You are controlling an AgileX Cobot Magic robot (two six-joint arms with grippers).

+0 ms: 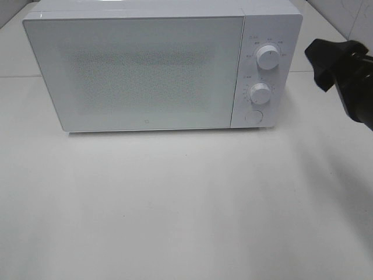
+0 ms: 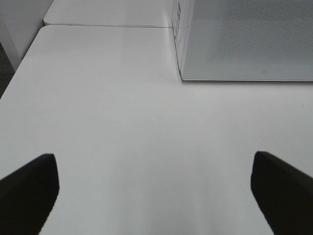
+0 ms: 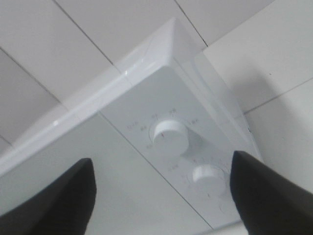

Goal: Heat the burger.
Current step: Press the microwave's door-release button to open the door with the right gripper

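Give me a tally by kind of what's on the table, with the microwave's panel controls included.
Microwave: 1
Knobs: 2
Button: 1
Total: 4

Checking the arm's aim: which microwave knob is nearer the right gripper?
The upper knob, roughly level with the right gripper in the exterior view; the lower knob sits farther down and away.
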